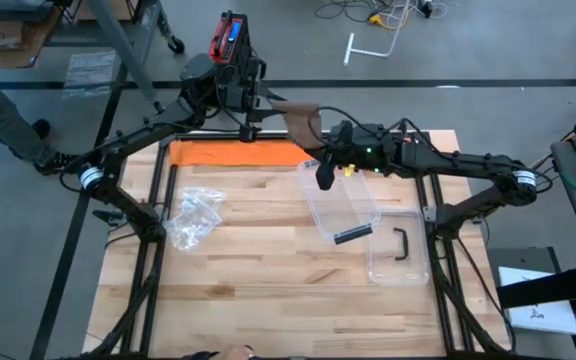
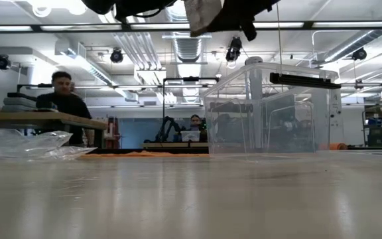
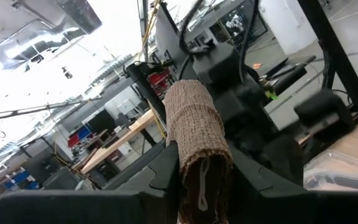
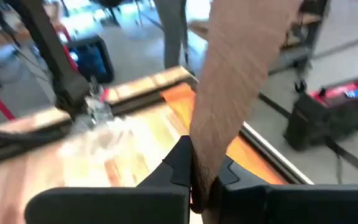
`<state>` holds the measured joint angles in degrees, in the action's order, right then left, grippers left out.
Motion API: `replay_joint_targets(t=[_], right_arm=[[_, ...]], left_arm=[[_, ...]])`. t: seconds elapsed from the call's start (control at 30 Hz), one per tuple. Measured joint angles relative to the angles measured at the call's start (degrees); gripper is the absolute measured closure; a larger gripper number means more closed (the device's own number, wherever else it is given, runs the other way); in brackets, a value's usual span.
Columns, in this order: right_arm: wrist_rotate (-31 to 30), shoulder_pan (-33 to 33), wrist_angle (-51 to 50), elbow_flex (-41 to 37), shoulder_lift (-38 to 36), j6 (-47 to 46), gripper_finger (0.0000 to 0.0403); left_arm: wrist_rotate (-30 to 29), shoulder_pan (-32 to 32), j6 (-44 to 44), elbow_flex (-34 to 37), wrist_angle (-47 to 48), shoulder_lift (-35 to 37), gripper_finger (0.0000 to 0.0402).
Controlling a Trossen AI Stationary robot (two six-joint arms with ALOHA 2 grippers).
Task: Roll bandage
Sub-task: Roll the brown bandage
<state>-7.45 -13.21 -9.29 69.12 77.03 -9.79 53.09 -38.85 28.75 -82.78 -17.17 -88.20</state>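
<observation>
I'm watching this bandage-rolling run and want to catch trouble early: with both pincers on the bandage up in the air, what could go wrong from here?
1. The bandage is stretched between the left pincer and the right pincer, above the table's far edge; the right one pinches only a thin edge, so pulling may slip it free.
2. If dropped, it could fall onto the orange mat or behind the table.
3. The arms are close together, and the clear bin sits just beneath, so a collision seems possible.

A robotics lab: exposed ceiling ducts (image 2: pixel 188 46), workbenches (image 2: pixel 42 121), people at desks (image 2: pixel 63 99)
</observation>
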Motion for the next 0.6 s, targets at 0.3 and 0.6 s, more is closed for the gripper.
replay_joint_targets(t=[0.3, 0.6], right_arm=[[0.4, 1.4, -1.9, 0.4, -0.2, -0.2, 0.0391], [3.4, 1.4, -4.6, 8.0, -0.4, -0.7, 0.0275]], left_arm=[[0.0, -0.2, -0.6, 0.0, 0.1, 0.3, 0.0322], [0.2, -0.3, 2.1, 0.0, -0.7, 1.3, 0.0322]])
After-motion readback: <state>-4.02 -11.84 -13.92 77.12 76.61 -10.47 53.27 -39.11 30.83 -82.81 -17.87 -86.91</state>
